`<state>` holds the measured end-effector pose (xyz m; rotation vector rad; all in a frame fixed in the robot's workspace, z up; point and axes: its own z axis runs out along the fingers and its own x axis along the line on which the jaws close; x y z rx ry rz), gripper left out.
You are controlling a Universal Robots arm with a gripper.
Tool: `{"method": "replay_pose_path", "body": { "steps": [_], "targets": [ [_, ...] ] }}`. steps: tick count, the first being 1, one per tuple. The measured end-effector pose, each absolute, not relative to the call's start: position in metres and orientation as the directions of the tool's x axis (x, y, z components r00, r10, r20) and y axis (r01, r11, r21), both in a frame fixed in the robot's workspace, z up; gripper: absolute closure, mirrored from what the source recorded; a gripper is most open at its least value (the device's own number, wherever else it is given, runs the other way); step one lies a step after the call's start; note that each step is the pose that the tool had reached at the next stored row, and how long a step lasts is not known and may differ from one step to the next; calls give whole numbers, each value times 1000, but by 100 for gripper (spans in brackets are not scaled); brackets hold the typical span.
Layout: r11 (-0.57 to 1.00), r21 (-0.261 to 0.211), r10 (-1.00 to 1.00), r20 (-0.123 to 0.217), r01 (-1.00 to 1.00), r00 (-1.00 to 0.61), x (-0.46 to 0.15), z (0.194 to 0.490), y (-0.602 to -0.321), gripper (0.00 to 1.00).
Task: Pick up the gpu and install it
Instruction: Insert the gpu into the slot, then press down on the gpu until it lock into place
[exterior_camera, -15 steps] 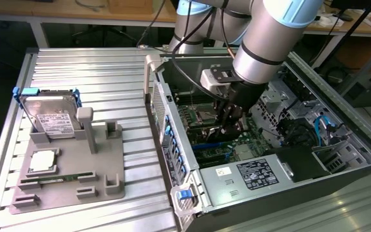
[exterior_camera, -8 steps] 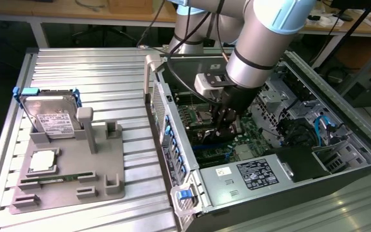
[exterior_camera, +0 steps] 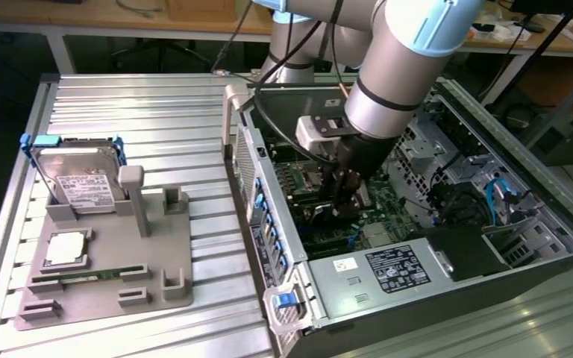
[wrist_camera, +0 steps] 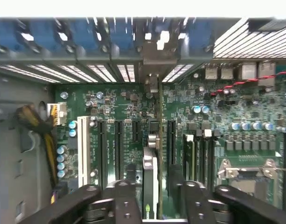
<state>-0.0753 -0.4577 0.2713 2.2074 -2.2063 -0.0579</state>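
Observation:
The gpu [wrist_camera: 151, 170] stands edge-on in a motherboard [wrist_camera: 119, 107] expansion slot inside the open computer case [exterior_camera: 266, 224]. Its metal end bracket [wrist_camera: 153, 86] reaches up to the rear slot openings. My gripper [wrist_camera: 152, 186] straddles the card, with one dark finger [wrist_camera: 129, 175] on each side and a small gap to the card, so it is open. In the exterior view the gripper [exterior_camera: 334, 212] reaches down into the case over the motherboard, and it hides most of the card there.
A grey fixture [exterior_camera: 157, 261] at the exterior view's left holds a silver hard drive [exterior_camera: 80, 179] in a blue frame, a square chip [exterior_camera: 66, 248] and a narrow RAM stick [exterior_camera: 83, 274]. The power supply [exterior_camera: 396, 268] and drive bays [exterior_camera: 495, 224] crowd the case. Yellow cables [wrist_camera: 38, 123] run beside the slots.

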Motion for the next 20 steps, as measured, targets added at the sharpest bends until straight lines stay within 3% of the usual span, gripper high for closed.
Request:
{"method": "replay_pose_path", "body": {
  "steps": [2,3,5,8,9,11,12,14,20],
  "targets": [
    [-1,40,-1000,-12,-999,0,-75,281,-458,54],
    [-1,40,-1000,-12,-999,0,-75,285,-458,47],
    [-1,40,-1000,-11,-999,0,-75,290,-458,49],
    [-1,40,-1000,-11,-999,0,-75,290,-458,68],
    [-1,40,-1000,-11,-999,0,-75,290,-458,68],
    [-1,40,-1000,-11,-999,0,-75,290,-458,80],
    [-1,40,-1000,-11,-999,0,-75,290,-458,80],
    [-1,40,-1000,-11,-999,0,-75,290,-458,89],
    [-1,40,-1000,-11,-999,0,-75,290,-458,89]
  ]
}}
